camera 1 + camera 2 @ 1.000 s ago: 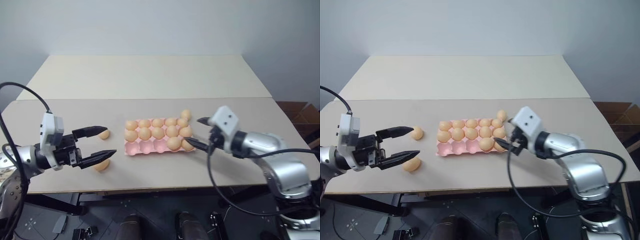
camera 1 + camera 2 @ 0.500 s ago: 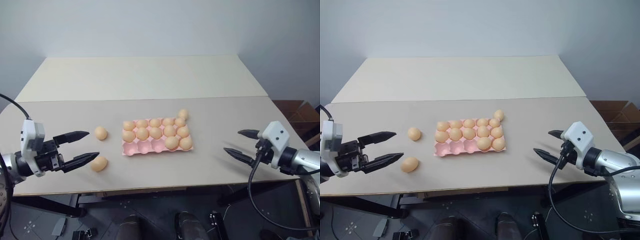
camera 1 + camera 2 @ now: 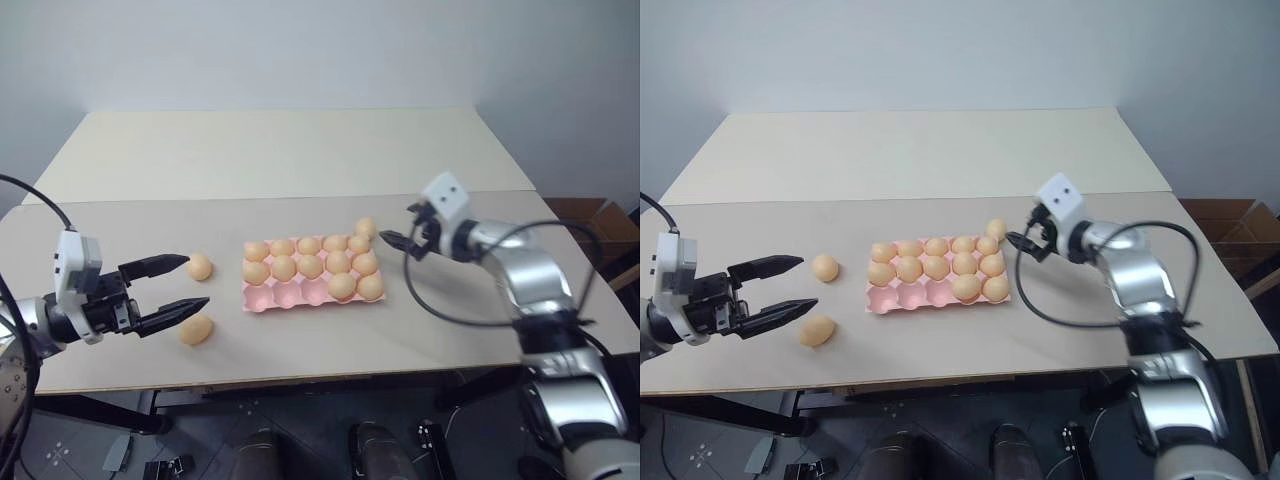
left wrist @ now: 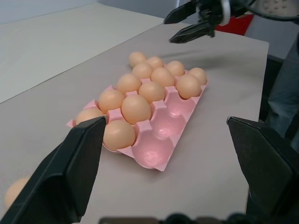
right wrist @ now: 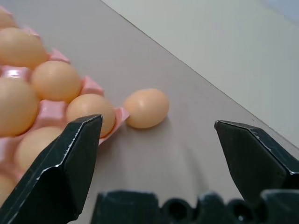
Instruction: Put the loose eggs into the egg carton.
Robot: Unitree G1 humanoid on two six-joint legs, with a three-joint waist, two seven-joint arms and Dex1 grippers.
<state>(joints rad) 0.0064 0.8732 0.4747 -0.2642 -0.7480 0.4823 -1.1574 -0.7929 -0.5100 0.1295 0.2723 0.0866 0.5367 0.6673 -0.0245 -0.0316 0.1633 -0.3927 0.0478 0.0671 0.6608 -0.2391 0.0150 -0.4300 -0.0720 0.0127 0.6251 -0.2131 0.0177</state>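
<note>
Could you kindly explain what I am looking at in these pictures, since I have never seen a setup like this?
This is a humanoid robot with two arms, each ending in two black jaws. Two pictures come from cameras in its head, looking down over a beige table. The other two come from cameras on its wrists, looking out between the jaws.

On the table lies a pink egg carton, most of its cups filled and three cups in the near row empty. Three loose eggs remain: two near the left gripper, at and, and one against the carton's far right corner.

The right gripper points at that third egg. Both sets of jaws are open and hold nothing.
</note>
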